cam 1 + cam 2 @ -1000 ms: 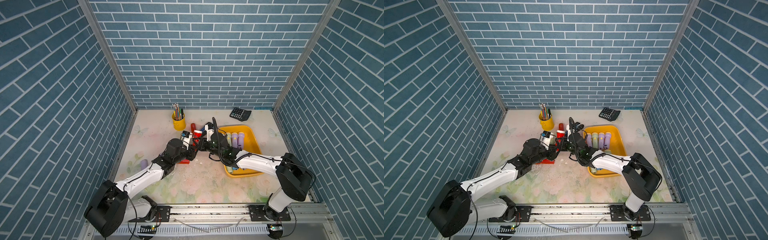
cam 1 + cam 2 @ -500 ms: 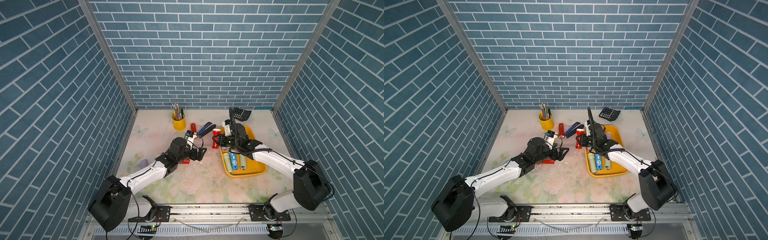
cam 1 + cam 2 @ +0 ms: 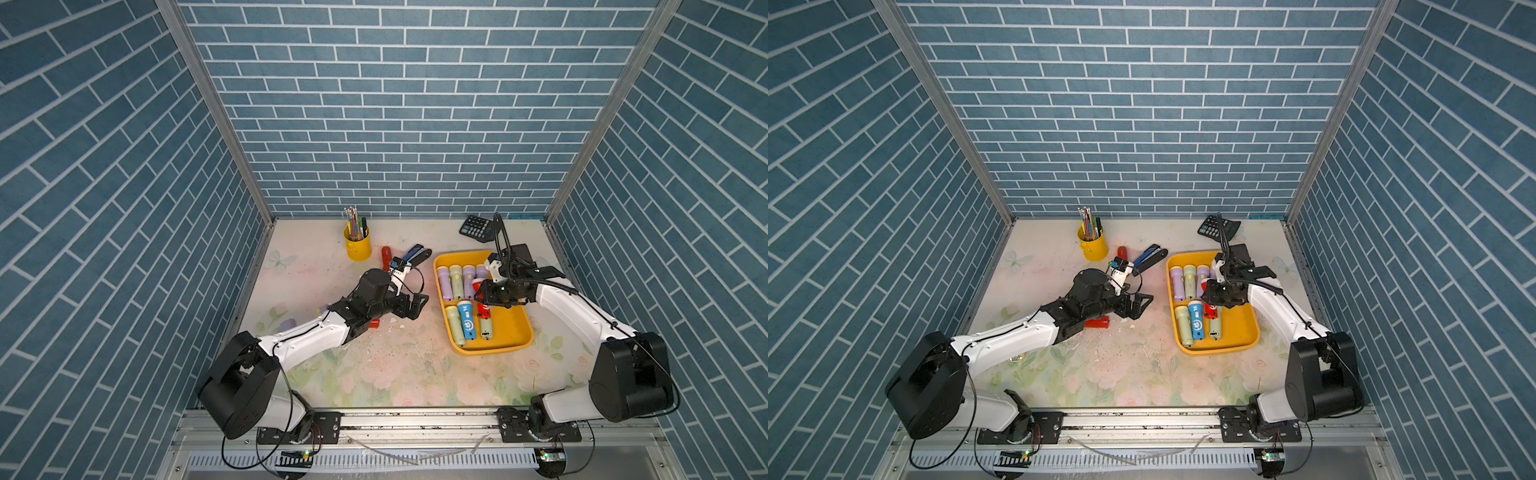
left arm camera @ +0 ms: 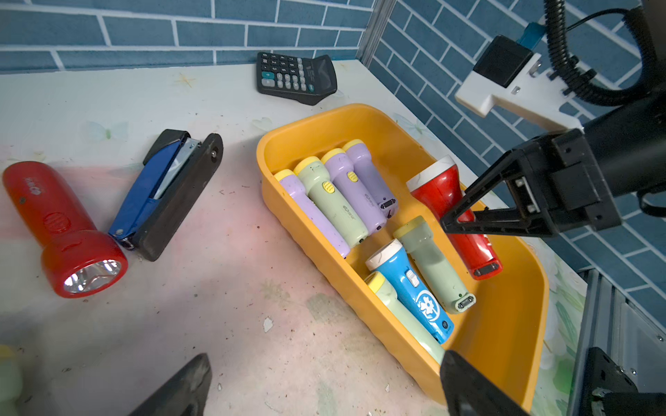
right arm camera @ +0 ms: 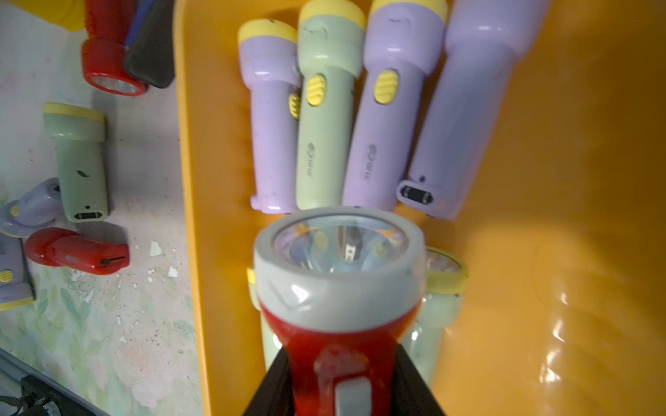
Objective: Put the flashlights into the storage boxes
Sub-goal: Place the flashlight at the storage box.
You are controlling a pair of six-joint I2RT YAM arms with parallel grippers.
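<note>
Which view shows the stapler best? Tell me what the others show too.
The left wrist view: the stapler lies whole, close and sharp. In both top views the stapler is small. The right wrist view shows only a cropped corner.

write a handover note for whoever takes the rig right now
Left hand: open, empty, over the table near the tray.
Right hand: shut on a red flashlight, over the tray.
Done: seven flashlights lie in the tray, in two rows.
Left: release the held one; five visible on the table: red by the stapler, another red, green, two lilac.
</note>
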